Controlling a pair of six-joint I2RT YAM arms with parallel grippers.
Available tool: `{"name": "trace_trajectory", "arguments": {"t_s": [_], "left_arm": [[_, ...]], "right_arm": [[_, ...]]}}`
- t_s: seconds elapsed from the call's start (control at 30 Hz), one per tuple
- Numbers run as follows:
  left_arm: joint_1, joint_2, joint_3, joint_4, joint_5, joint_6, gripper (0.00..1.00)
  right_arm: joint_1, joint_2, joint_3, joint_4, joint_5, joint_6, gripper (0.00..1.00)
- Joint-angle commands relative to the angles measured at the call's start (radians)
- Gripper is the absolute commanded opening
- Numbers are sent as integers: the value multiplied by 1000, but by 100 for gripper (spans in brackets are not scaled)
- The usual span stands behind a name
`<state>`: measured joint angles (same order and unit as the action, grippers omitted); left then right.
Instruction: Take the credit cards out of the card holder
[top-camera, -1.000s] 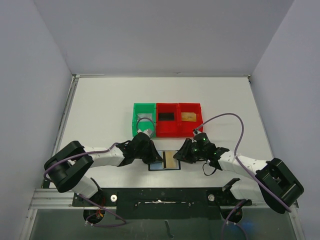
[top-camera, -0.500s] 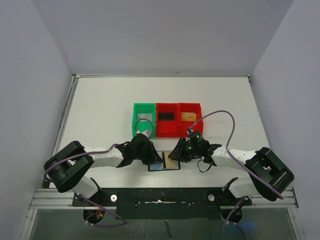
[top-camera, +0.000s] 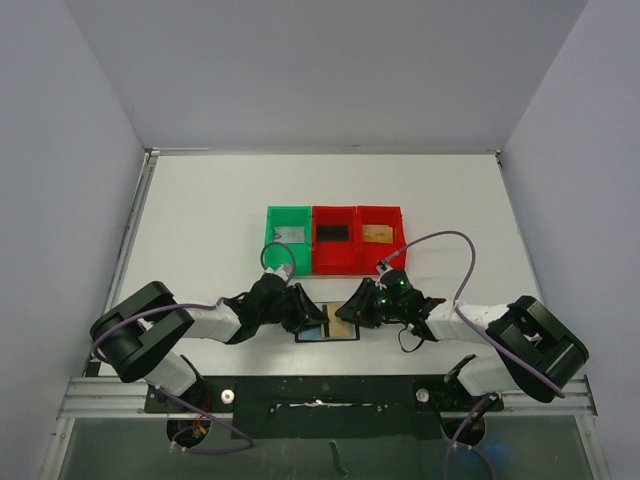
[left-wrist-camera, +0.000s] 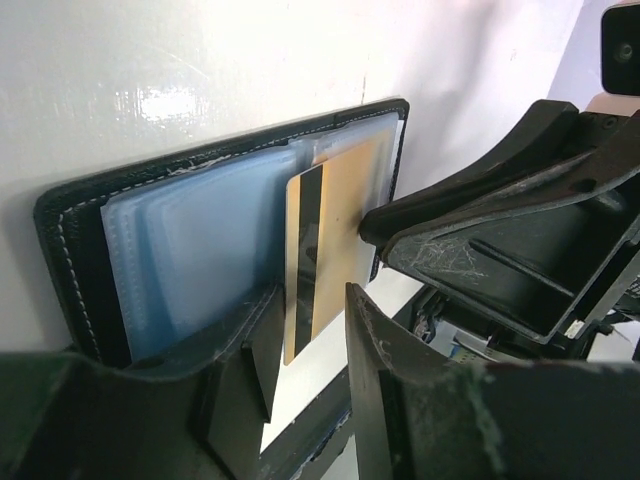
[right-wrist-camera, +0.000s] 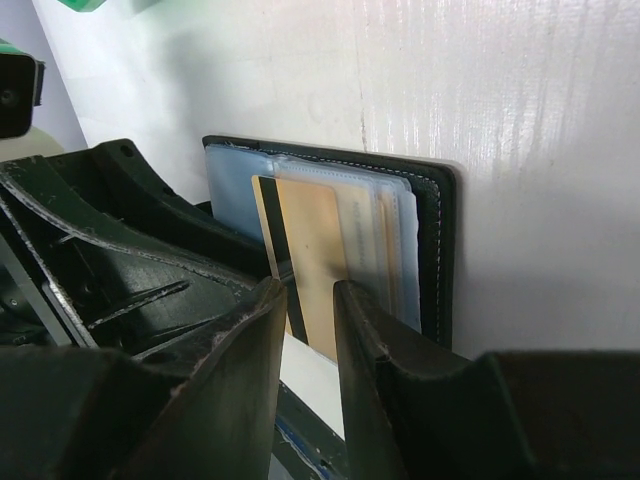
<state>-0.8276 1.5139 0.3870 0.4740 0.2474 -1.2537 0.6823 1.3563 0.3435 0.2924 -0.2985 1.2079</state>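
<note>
Your left gripper (left-wrist-camera: 312, 300) has just eased from shut to a narrow gap, and your right gripper (right-wrist-camera: 307, 292) has slid in, also narrowly parted. Neither clamps anything. The thin gold card (left-wrist-camera: 345, 220) pokes from the open black folding card holder (left-wrist-camera: 60, 240), lower centre overhead, ready to draw. White tabletop (top-camera: 200, 220), bare pale walls.

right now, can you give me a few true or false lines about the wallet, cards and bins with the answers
The card holder lies shut. False: it lies open, pockets up.
A gold card with a dark stripe lies on the card holder. True.
The left gripper and right gripper both reach the card holder. True.
The green bin is empty. False: a pale grey card lies in it.
The black card lies in the rightmost bin. False: it is in the middle red bin.
</note>
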Motion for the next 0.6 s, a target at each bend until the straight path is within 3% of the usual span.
{"name": "trace_trajectory", "arguments": {"t_s": [0.0, 0.23, 0.47, 0.57], "left_arm": [[4, 51, -37, 137, 39, -50, 30], [4, 78, -75, 259, 58, -93, 23], [8, 14, -62, 147, 21, -55, 0], [14, -27, -53, 76, 2, -33, 0]], "right_arm": [[10, 41, -41, -17, 1, 2, 29], [10, 42, -46, -19, 8, 0, 28], [9, 19, -8, -118, 49, -39, 28], [10, 7, 9, -164, 68, -57, 29]]}}
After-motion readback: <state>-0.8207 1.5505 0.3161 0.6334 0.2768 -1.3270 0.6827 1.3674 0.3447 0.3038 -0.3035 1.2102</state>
